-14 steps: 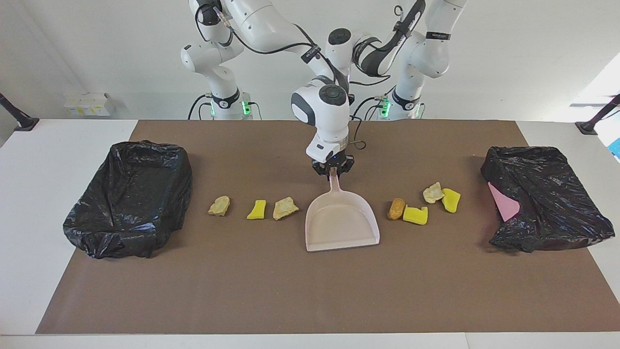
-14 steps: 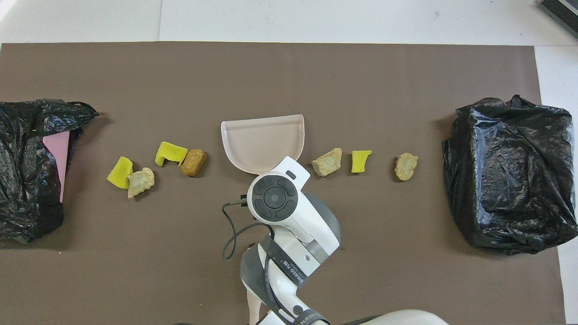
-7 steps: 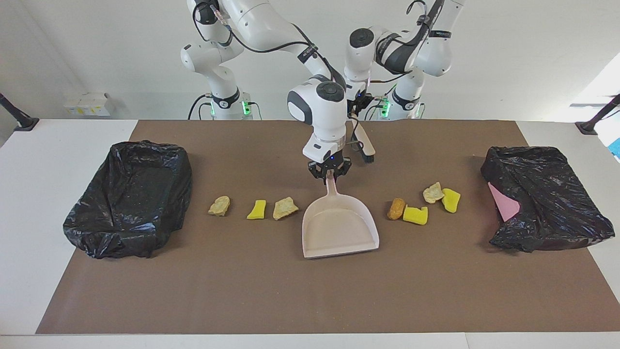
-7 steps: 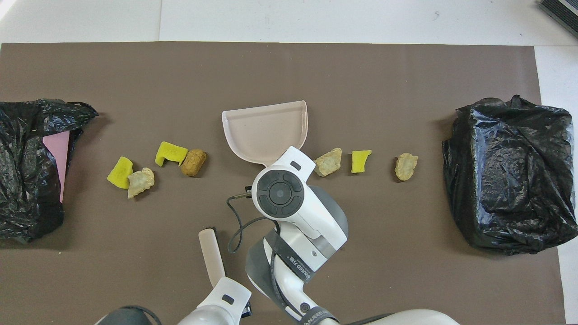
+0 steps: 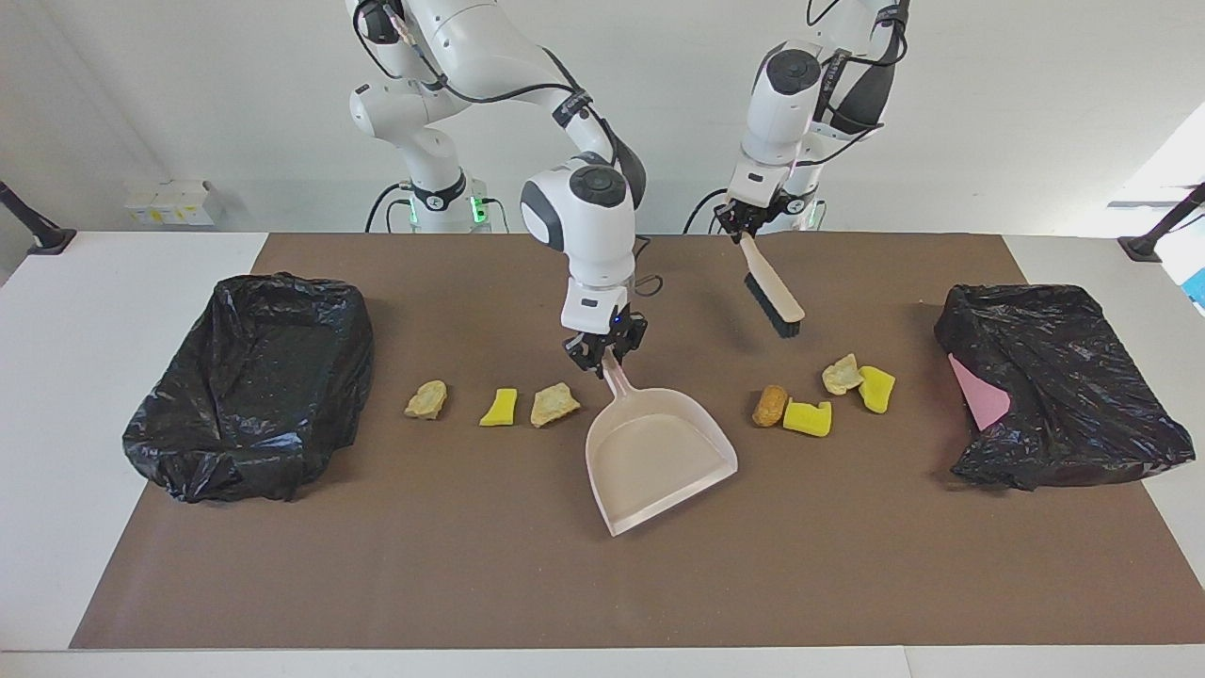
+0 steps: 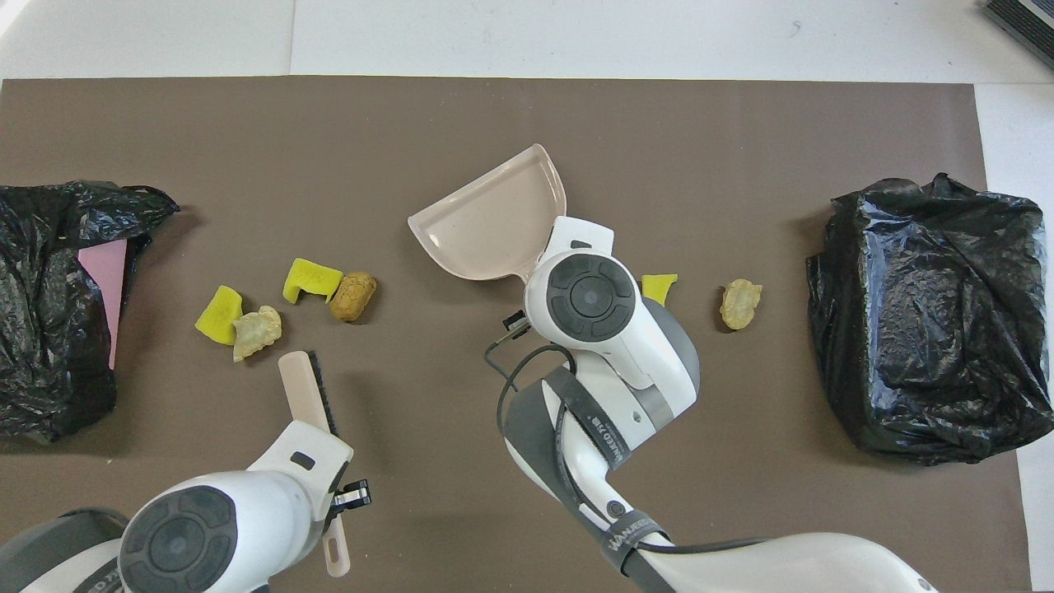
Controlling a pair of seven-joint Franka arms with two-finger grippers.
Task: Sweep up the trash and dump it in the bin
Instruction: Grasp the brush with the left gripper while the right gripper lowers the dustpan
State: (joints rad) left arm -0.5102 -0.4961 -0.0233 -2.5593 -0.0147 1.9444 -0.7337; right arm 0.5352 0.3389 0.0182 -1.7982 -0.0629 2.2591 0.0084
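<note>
The right gripper point(image 5: 604, 356) is clamped on the handle of the beige plastic dustpan point(image 5: 659, 457), which sits mid-counter with its mouth turned away from the robots and toward the left arm's end. The left gripper point(image 5: 744, 226) is clamped on the beige-handled, black-bristled brush point(image 5: 774, 292), held slanted over the brown mat point(image 5: 565, 584), bristles nearest the cluster of four trash bits point(image 5: 824, 395) (two yellow sponge chunks, a pale lump, an orange-brown lump). That cluster lies between brush and pan mouth, so the left arm is better placed to sweep it. Three more bits point(image 5: 494, 403) lie toward the right arm's end, beside the open black-lined bin point(image 5: 254, 377); a second black-bagged bin point(image 5: 1064, 386) sits at the left arm's end. Half a second ago the pan faced straight out and the brush hung behind the right arm; the pan has since swung and the brush has come out over the cluster.
</note>
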